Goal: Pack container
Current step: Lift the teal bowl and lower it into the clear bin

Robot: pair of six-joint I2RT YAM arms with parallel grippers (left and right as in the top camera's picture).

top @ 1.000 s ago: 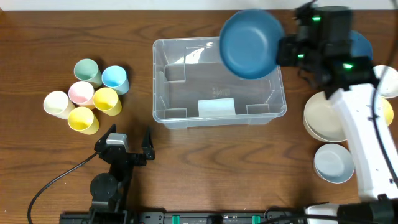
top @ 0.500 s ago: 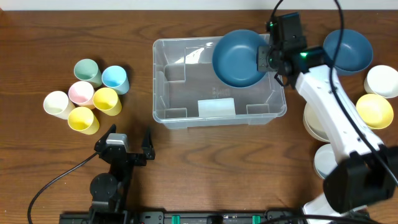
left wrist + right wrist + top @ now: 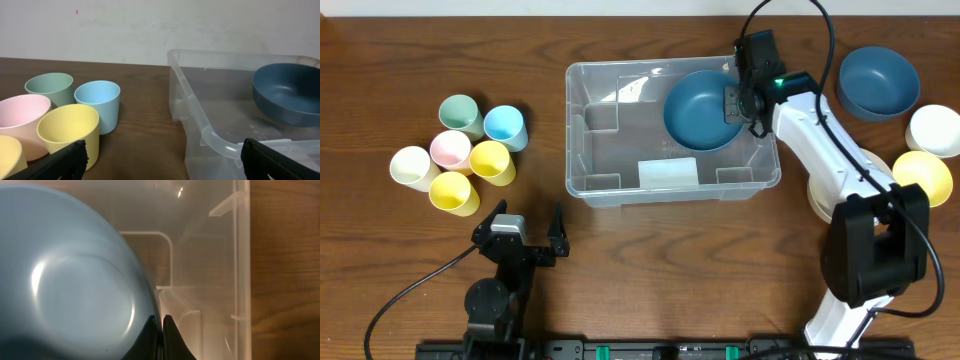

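The container (image 3: 620, 145), a large clear plastic bin with rounded corners, sits in the middle of the wooden surface (image 3: 670, 260), its long sides running left to right. A pale label (image 3: 668, 172) shows at its near wall. Inside its right half, toward the far right corner, is a dark blue bowl (image 3: 700, 110). The right tool (image 3: 732, 103) is clamped on this bowl's rim, its fingers pinched together over the edge in the right wrist view. Whether the bowl rests on the bin floor cannot be told.

To the left of the bin, well apart from it, six cups (image 3: 460, 150) cluster together: green, light blue, pink, cream and two yellow. On the right lie a second dark blue bowl (image 3: 878, 82), a white bowl (image 3: 933, 130) and a yellow bowl (image 3: 923, 177). The left tool (image 3: 523, 232) sits near the front edge, its jaws spread wide and holding nothing.
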